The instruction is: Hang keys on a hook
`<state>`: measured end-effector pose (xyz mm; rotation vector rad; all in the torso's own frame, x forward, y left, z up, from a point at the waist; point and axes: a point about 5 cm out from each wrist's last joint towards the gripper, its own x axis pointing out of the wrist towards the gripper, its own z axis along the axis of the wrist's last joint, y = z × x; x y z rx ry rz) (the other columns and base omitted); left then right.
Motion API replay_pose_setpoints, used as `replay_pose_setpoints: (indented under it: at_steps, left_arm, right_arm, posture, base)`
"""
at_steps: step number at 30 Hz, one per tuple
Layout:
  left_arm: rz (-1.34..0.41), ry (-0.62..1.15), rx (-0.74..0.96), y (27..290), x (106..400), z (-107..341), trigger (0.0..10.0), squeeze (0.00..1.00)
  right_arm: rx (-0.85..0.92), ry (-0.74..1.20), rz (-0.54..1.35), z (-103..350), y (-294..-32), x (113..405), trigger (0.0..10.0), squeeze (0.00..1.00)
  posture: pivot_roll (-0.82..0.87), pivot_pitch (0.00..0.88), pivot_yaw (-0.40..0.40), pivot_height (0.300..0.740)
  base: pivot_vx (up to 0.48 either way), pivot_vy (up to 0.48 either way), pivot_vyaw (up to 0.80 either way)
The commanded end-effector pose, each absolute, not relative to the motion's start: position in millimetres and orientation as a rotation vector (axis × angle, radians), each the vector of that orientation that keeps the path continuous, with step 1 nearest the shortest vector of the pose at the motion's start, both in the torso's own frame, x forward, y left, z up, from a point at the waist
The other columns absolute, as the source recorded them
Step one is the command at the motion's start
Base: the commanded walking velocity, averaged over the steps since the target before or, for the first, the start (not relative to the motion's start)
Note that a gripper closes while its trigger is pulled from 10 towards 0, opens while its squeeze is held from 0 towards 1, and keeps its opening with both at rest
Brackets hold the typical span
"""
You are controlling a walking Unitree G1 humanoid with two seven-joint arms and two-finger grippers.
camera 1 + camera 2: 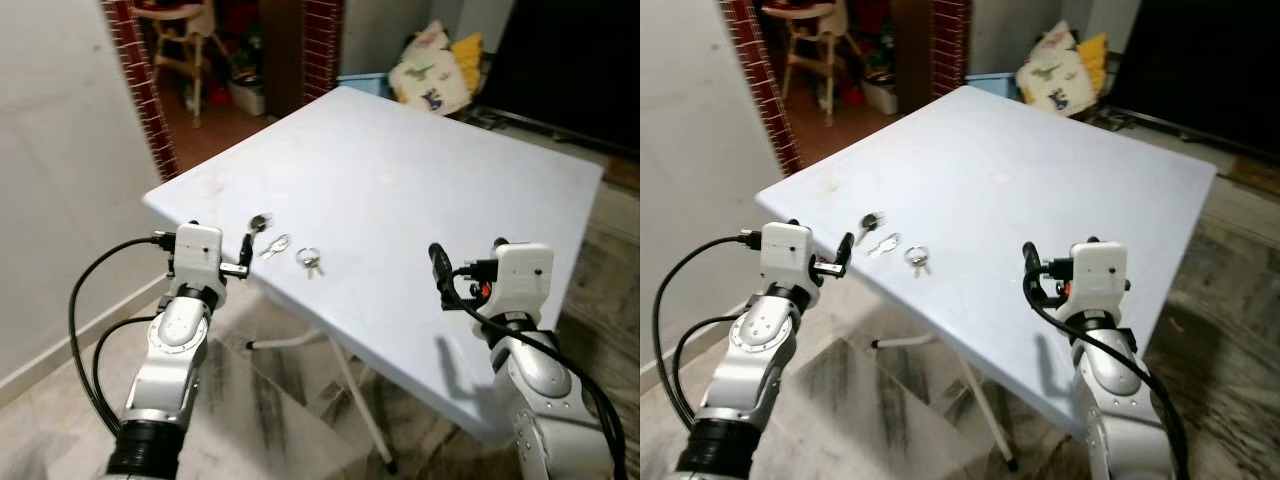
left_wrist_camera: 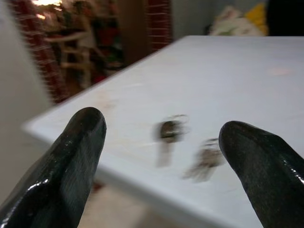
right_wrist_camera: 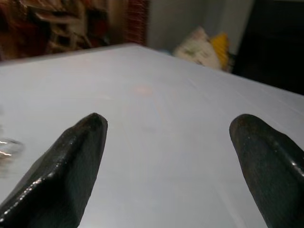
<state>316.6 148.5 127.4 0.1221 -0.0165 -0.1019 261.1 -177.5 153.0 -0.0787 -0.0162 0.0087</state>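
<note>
Three metal keys [image 1: 289,249] lie in a row near the edge of a smooth, white table [image 1: 420,180]. Left gripper [image 2: 161,156], glossy black fingers spread, hovers just off that edge; right gripper [image 3: 171,156], likewise spread, hovers over the table.

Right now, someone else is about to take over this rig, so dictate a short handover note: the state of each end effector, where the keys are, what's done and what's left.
Left end effector: open, holding nothing, just off the near left edge of the white folding table, aimed at the keys.
Right end effector: open, holding nothing, over the table's near edge, well to the right of the keys.
Keys: three small sets lie in a row near the left edge: dark-headed key, middle keys, ringed keys.
Done: approach only; nothing picked up.
Left: grasp the keys, locate a hook, hang them.
</note>
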Motion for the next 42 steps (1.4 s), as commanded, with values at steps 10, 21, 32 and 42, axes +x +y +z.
replay_pose_setpoints:
  at_steps: [10,21,32,42]
  left_arm:
    - [-0.109,-0.035,0.154,144,317,131,10.0,0.00]
    - [-0.114,-0.005,0.133,144,317,127,10.0,0.00]
    - [-0.094,0.036,0.119,152,316,122,10.0,0.00]
    - [-0.130,0.033,0.112,148,314,123,10.0,0.00]
  right_arm:
    - [-0.094,-0.048,0.018,159,-175,261,10.0,0.00]
    - [-0.095,-0.061,-0.031,161,-180,264,10.0,0.00]
    - [-0.065,0.032,0.042,144,-174,259,10.0,0.00]
    - [-0.076,0.043,0.088,141,-167,258,10.0,0.00]
  posture:
    - [0.01,0.000,-0.030,0.740]
    - [0.00,0.000,-0.033,0.740]
    - [0.01,0.000,-0.036,0.740]
    - [0.01,0.000,-0.028,0.740]
  base:
    - [0.000,0.000,0.44]
    - [0.000,0.000,0.22]
    - [0.000,0.000,0.00]
    - [0.000,0.000,0.00]
